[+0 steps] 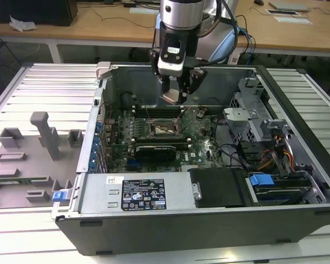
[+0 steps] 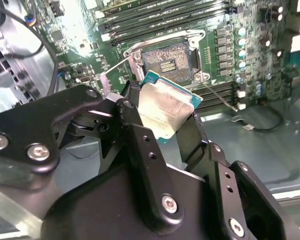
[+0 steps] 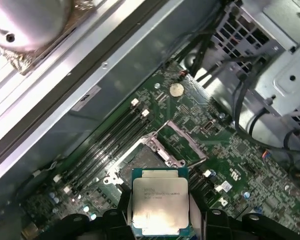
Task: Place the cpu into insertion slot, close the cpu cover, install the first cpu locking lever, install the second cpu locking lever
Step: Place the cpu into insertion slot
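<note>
My gripper (image 1: 173, 93) hangs over the open computer case, shut on the cpu (image 2: 165, 107), a silver-topped square chip with a green edge. In both wrist views the black fingers (image 2: 135, 122) clamp two opposite sides of the chip (image 3: 160, 205). The insertion slot (image 2: 167, 60) lies below and apart from the chip, its contact field bare inside a metal rim. In the exterior view the slot (image 1: 164, 128) sits on the motherboard just below the gripper. The cpu cover (image 3: 182, 142) is swung open beside the slot (image 3: 142, 161). Two thin wire levers (image 2: 115, 66) stick out from the slot's corners.
Long black memory slots (image 2: 160, 15) flank the socket. A black expansion card (image 1: 157, 148) lies in front of it. Drive cage and cables (image 1: 256, 124) fill the exterior view's right of the case. The power supply (image 1: 137, 192) sits at the front, and a grey fixture plate (image 1: 27, 159) outside the case.
</note>
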`<state>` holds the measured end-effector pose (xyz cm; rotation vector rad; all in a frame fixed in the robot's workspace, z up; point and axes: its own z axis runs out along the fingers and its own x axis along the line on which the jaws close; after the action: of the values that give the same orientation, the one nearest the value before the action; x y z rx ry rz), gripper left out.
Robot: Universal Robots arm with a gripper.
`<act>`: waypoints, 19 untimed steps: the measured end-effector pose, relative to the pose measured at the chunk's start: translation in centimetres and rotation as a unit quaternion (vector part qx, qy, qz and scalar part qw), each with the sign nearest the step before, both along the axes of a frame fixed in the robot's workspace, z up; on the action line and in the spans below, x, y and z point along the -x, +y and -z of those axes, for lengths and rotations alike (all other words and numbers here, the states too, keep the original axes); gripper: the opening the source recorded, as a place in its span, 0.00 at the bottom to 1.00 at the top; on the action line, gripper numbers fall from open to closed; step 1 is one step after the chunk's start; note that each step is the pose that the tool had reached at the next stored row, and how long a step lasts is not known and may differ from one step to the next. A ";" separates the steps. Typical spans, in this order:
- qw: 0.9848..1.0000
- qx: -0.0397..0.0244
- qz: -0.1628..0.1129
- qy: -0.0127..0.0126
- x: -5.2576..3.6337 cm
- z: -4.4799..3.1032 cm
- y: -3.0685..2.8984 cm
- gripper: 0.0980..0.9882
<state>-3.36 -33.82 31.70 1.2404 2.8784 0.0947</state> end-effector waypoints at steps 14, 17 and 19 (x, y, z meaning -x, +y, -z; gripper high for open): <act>0.988 0.000 0.156 0.000 0.00 0.49 0.00 0.50; 0.982 0.000 0.191 0.000 0.00 0.62 0.00 0.50; 0.978 0.000 0.208 0.000 0.00 0.69 0.00 0.50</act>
<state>-3.36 -33.82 31.01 1.8038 2.5482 0.0904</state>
